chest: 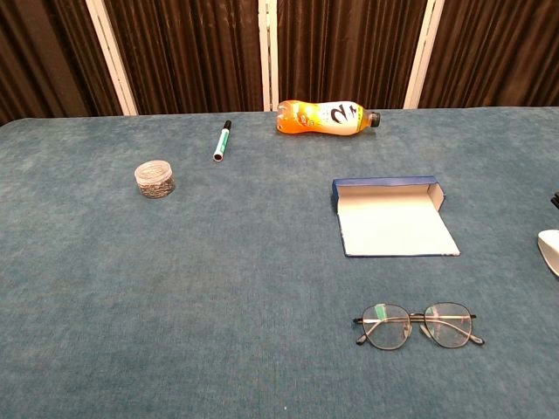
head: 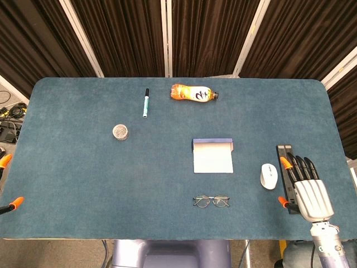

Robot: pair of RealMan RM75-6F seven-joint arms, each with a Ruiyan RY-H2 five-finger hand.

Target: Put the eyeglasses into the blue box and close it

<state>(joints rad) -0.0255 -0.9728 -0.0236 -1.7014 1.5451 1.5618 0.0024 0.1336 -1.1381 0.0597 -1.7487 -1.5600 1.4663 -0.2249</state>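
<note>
The eyeglasses [head: 211, 201] [chest: 417, 326] lie folded on the blue table cloth near the front edge, thin dark metal frame, lenses facing up. Just behind them sits the blue box [head: 212, 155] [chest: 393, 218], open, its white inside showing and its blue back wall standing on the far side. My right hand [head: 310, 187] shows only in the head view at the front right, fingers stretched out and apart, holding nothing, well to the right of the glasses. My left hand's fingertips show at the left edge of the head view.
A white mouse [head: 269, 176] [chest: 550, 249] lies between box and right hand. A black bar is under the hand. At the back are an orange bottle [head: 192, 92] [chest: 325, 116], a green marker [head: 146, 103] [chest: 222, 140] and a small jar [head: 121, 132] [chest: 155, 179].
</note>
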